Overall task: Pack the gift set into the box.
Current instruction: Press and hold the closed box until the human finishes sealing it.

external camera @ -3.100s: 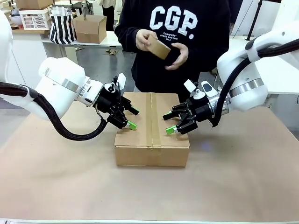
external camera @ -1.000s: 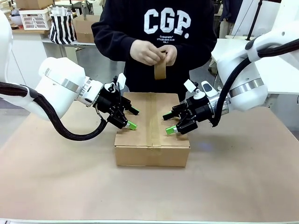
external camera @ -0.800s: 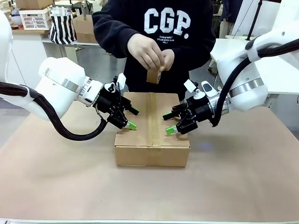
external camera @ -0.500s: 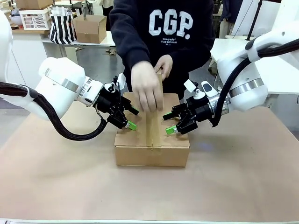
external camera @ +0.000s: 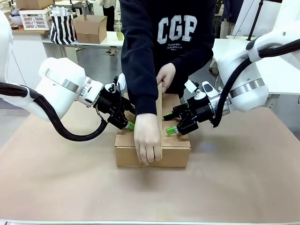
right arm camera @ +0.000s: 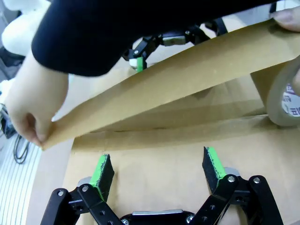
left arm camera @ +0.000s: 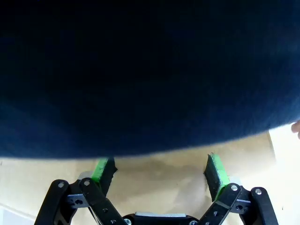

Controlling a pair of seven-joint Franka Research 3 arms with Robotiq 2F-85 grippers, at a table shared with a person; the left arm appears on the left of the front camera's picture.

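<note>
The wide, shallow brown cardboard box (external camera: 153,140) sits shut on the paper-covered worktop (external camera: 243,183), its flaps folded down, so the gift set is presumably inside already and cannot be seen. The left claw (external camera: 125,119) is over the box's top near its left edge, and the right claw (external camera: 174,123) is over the top near its right edge; each looks set to pin the flaps flat while the seam is sealed, though contact with the lid cannot be made out.

In the wrist views both claws stand with their green pads (right arm camera: 212,165) spread wide and nothing between them, plain cardboard lying just beyond the right claw's pads. The left claw (left arm camera: 159,171) looks straight into the person's dark sleeve (left arm camera: 150,70), which crosses just ahead of its fingers.

Between the two claws the person stretches a long strip of brown packing tape (external camera: 158,119) along the box's centre line. One hand (external camera: 147,143) pinches the free end down over the box's front edge; the other hand (external camera: 166,77) holds the tape roll (right arm camera: 280,96) up past the box's far edge, keeping the strip taut and clear of the lid until it can be pressed down
</note>
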